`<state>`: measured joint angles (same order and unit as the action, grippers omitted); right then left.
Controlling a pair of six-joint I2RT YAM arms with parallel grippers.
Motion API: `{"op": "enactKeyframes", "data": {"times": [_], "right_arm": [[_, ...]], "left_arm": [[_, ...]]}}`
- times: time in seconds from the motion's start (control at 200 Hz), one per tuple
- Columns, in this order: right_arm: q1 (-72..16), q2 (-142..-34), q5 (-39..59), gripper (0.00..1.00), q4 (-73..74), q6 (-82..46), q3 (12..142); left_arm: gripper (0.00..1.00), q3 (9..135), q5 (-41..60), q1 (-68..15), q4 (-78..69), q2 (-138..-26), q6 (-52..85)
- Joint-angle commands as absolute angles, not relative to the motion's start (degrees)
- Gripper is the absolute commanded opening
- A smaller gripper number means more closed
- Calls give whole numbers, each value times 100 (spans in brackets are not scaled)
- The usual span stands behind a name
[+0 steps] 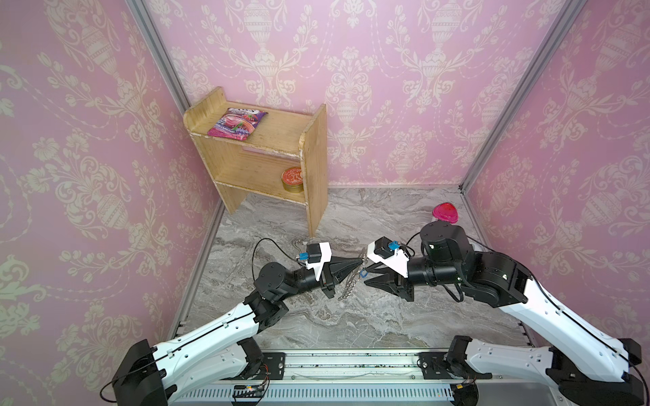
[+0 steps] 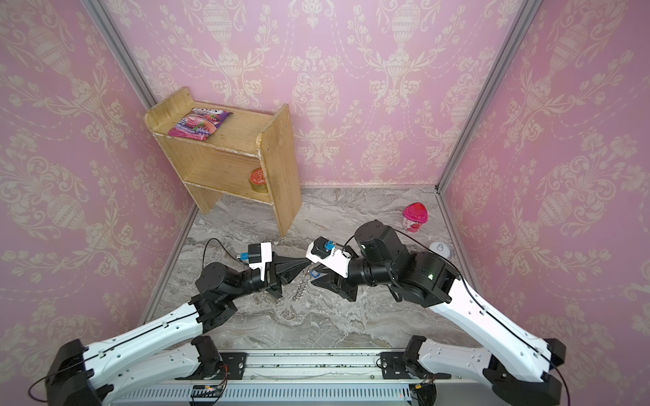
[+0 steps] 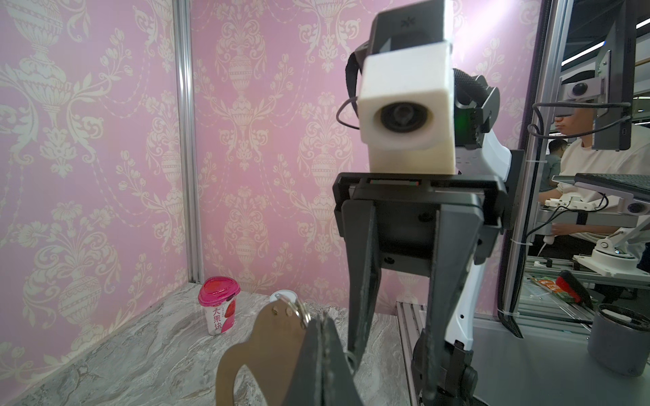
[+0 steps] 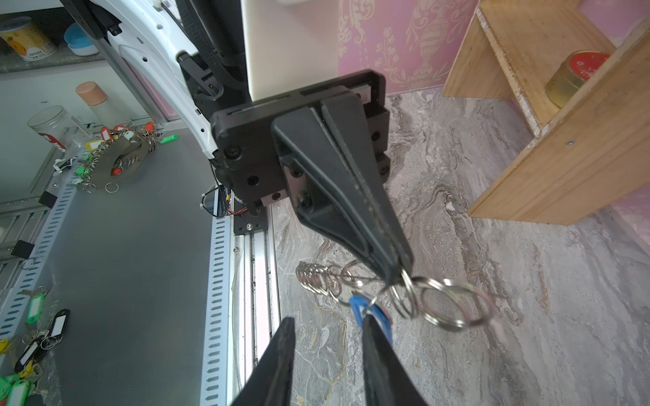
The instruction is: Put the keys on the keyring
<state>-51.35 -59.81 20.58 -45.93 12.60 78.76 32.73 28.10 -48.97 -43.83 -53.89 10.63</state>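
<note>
The bench (image 1: 351, 327) is easy to see, but the keyring (image 3: 253, 337) is cut off at the edge of the left wrist view and half hidden behind the left claw (image 1: 361, 262), which is clamped tight on the plate's ringed edge and holds it on edge mid-scene. Both arms reach in high and meet nose to nose. The right claw (image 4: 327, 321) has its fingers apart, and the keys (image 4: 362, 309) show only as a blurry blue tag at one fingertip among the rings, so it's not clear if they're hooked on.

Shelf (image 1: 313, 168) far left, cup (image 1: 445, 212) far right, keyring (image 1: 352, 281) centre; near tabletop (image 1: 351, 323) free.
</note>
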Motion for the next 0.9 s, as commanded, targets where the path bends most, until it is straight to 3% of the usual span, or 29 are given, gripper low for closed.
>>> {"op": "enactKeyframes", "data": {"times": [0.0,0.175,0.335,0.435,0.896], "right_arm": [[-4968,-5727,1999,35,-4620,1188,7823],[-4698,-5689,2280,33,-4292,1083,7737],[-4586,-5779,2558,15,-4032,975,7649],[-4533,-5871,2798,11,-3992,916,7626],[-4346,-5955,3161,20,-3846,802,7590]], "left_arm": [[0,3228,2788,-4897,-4678,-5265,1162],[0,3246,2863,-4898,-4728,-5261,1196],[0,3259,2938,-4898,-4805,-5258,1268],[0,3257,2950,-4896,-4860,-5254,1288],[0,3257,3111,-4897,-5042,-5327,1363]]}}
